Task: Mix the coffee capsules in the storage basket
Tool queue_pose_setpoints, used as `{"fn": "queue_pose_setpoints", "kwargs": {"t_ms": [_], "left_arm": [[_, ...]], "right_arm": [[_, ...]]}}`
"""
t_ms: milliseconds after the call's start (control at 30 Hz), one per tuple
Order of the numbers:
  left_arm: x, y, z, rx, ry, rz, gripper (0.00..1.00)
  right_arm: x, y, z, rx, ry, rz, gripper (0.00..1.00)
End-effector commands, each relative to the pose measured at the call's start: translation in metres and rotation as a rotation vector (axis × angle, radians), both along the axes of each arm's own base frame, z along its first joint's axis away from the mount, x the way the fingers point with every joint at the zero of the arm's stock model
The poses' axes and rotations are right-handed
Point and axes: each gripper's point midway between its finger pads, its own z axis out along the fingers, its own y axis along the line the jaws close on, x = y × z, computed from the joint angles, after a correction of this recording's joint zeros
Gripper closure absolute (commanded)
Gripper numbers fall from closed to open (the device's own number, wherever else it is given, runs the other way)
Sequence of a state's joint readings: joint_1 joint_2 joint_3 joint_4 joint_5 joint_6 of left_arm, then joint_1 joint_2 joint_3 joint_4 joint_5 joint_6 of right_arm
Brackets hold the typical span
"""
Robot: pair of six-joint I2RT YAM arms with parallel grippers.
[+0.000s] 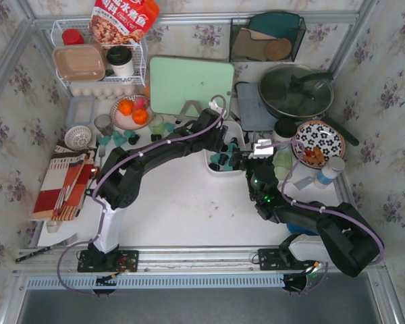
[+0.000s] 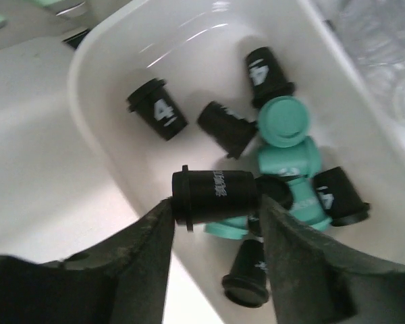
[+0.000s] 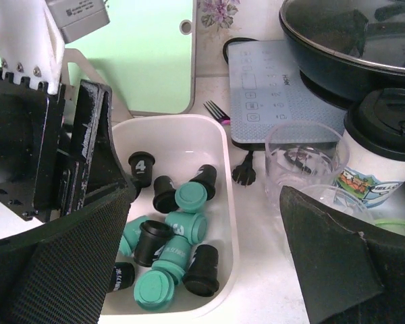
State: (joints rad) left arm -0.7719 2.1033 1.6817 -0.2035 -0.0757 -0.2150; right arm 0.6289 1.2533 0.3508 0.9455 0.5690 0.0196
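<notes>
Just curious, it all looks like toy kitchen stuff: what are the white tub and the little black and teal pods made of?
White tub: likely glossy plastic; light streaks shine on its smooth inner wall. Black pods and teal pods: probably moulded plastic, with a duller sheen and white printing on the sides.

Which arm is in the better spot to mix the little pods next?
Left. The left claw is right over the white basket, with a black pod between its fingers. The right claw is open and empty, set back from the pods.
</notes>
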Motion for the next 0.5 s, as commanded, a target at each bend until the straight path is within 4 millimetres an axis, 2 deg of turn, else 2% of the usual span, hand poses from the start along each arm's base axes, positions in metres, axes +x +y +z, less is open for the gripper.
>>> {"fn": "queue_pose_setpoints", "kwargs": {"t_ms": [0,100,200,333,467], "left_arm": [[0.008,0.023,-0.003,0.088,-0.013,0.095,0.34],[0.01,0.021,0.008,0.076,-0.041,0.078,0.21],[0.019,0.038,0.018,0.123,-0.087,0.139,0.0],[0.036,0.079,0.02,0.168,-0.066,0.279,0.01],[0.058,0.118,0.016,0.148,-0.033,0.419,0.08]], "right_arm": [[0.002,-0.001,0.009,0.037,-0.033,-0.014,0.0],[0.003,0.002,0.008,0.032,-0.029,-0.001,0.0],[0.003,0.003,0.006,0.023,-0.023,0.003,0.0],[0.003,0.004,0.006,0.022,-0.022,0.011,0.0],[0.004,0.007,0.004,0.023,-0.016,0.021,0.0]]}}
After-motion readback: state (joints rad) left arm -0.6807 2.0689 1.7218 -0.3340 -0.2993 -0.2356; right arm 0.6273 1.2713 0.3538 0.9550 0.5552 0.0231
